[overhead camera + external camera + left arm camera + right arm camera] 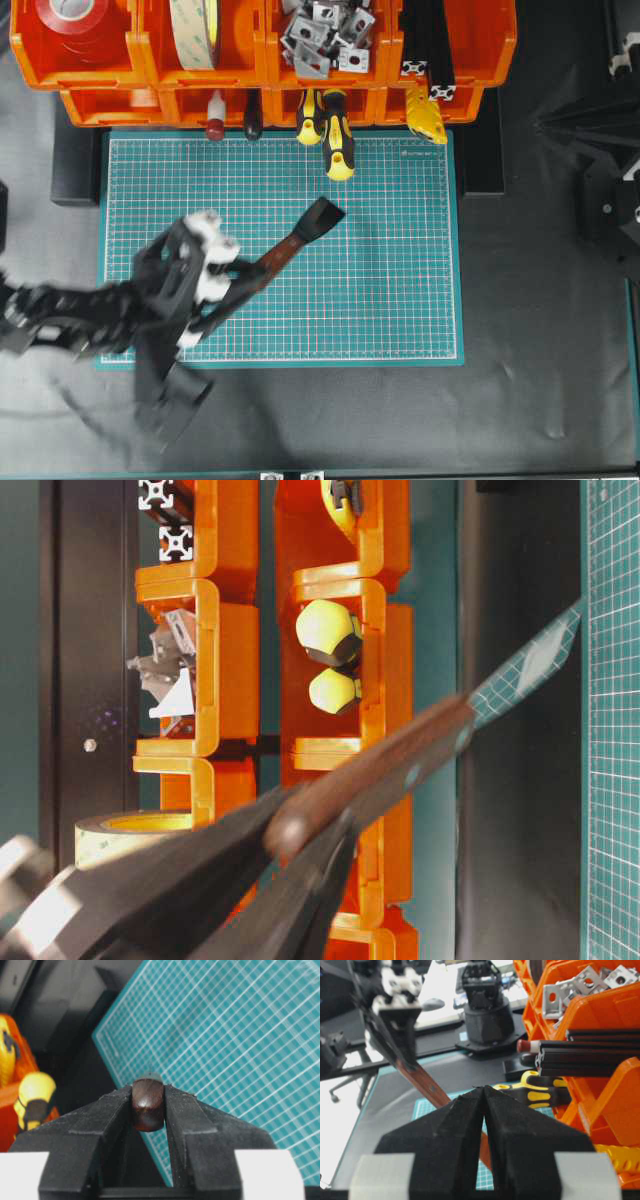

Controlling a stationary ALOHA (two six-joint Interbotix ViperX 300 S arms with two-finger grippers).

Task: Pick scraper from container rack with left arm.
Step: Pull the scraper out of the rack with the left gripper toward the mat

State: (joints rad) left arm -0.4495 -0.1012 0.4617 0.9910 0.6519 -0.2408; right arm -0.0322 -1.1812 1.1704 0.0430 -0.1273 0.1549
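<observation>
In the overhead view the left arm point(70, 315) comes in from the lower left edge, blurred, and ends in the left gripper point(215, 285) over the left part of the green cutting mat point(400, 300). Its jaws are clamped on the handle of the scraper point(290, 245); the left wrist view shows the two black fingers point(107, 1112) pressed against both sides of the dark reddish-brown handle end. The scraper is out of the container rack point(100, 60), held above the mat, slanting up and to the right, its wide flat blade tip toward the rack but well apart from it. In the table-level view the handle and blade run diagonally in front of the orange bins.

Along the top, the rack holds a red tape roll point(70, 20) in its leftmost upper bin, then a pale tape roll point(195, 30), then metal brackets point(325, 35), then black bars point(425, 45) on the right. From the lower tier a red-knobbed tool point(215, 125), a dark handle beside it, and two yellow-and-black screwdrivers point(335, 135) stick out over the mat's top edge, with a yellow tool point(427, 115) farther right.

The right gripper point(484, 1092) shows in its own wrist view with its jaws shut together, nothing between them, near the rack's right end
</observation>
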